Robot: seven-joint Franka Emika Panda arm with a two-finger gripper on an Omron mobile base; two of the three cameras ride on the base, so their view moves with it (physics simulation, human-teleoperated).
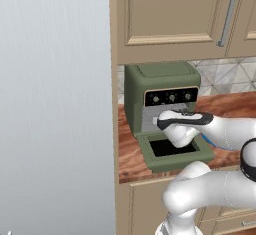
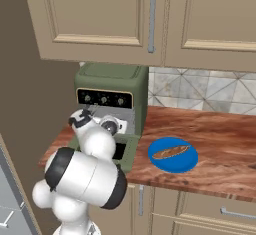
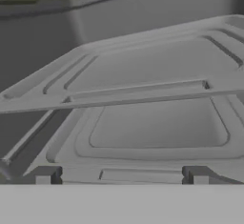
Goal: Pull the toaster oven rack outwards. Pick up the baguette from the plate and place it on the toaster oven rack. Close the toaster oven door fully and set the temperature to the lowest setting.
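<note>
The olive-green toaster oven (image 1: 161, 90) (image 2: 113, 86) stands on the counter under the wall cabinets. Its toaster oven door (image 1: 176, 151) (image 2: 126, 152) lies folded down flat in front. My gripper (image 1: 156, 122) (image 3: 122, 175) reaches into the cavity mouth and is open, its fingertips (image 3: 47, 175) wide apart with nothing between them. In the hand view the grey toaster oven rack (image 3: 138, 96) crosses just ahead of the tips, above the ribbed oven floor. To the right of the oven, the baguette (image 2: 171, 152) lies on the blue plate (image 2: 175, 164) (image 1: 209, 141).
Wall cabinets (image 2: 150, 19) hang close above the oven. A tall panel (image 1: 114, 129) bounds the counter on the left, and beyond it is a steel fridge face (image 1: 55, 104). Wooden countertop (image 2: 225, 139) stretches to the right of the plate. My own arm (image 1: 220, 129) covers part of the door.
</note>
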